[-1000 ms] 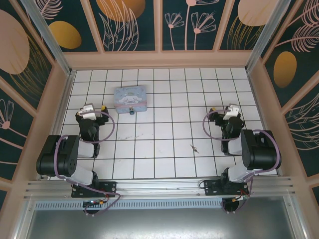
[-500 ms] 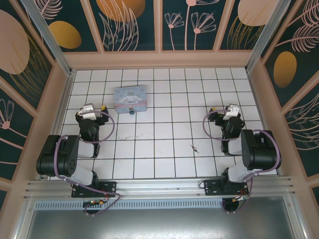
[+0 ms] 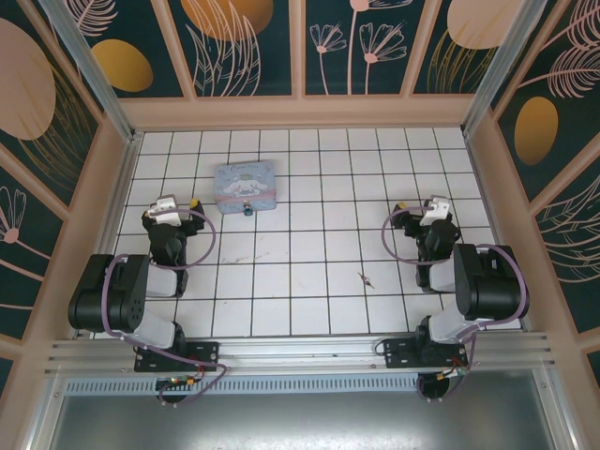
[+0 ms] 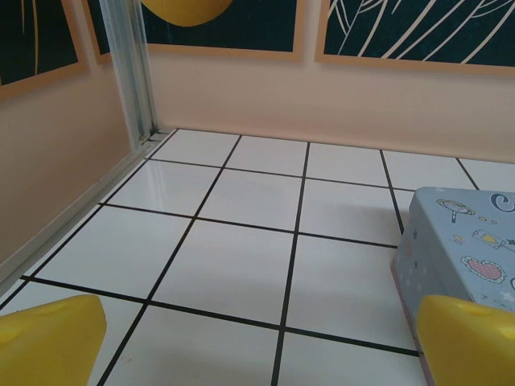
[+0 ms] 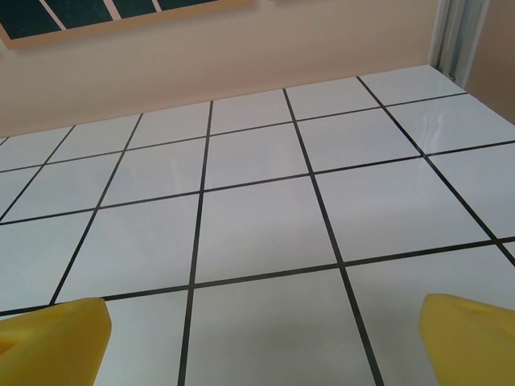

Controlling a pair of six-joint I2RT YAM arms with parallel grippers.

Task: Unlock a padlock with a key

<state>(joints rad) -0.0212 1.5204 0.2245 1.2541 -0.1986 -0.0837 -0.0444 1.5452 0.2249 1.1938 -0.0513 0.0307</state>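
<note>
The padlock (image 3: 247,209) is a tiny dark and gold piece hanging at the near edge of the pastel blue tin (image 3: 245,183). The key (image 3: 364,277) is a thin dark sliver lying alone on the tiles, right of centre. My left gripper (image 3: 172,202) hovers low, left of the tin, open and holding nothing; its yellow fingertips (image 4: 48,342) frame bare tile, with the tin (image 4: 459,249) at the right. My right gripper (image 3: 433,204) stands open beyond and to the right of the key, over bare tiles (image 5: 265,241), yellow fingertips (image 5: 471,338) wide apart.
Peach-coloured walls (image 3: 300,112) close in the tiled floor on three sides. A metal post (image 4: 133,72) stands in the far left corner. Purple cables (image 3: 211,246) loop beside each arm. An aluminium rail (image 3: 300,352) runs along the near edge.
</note>
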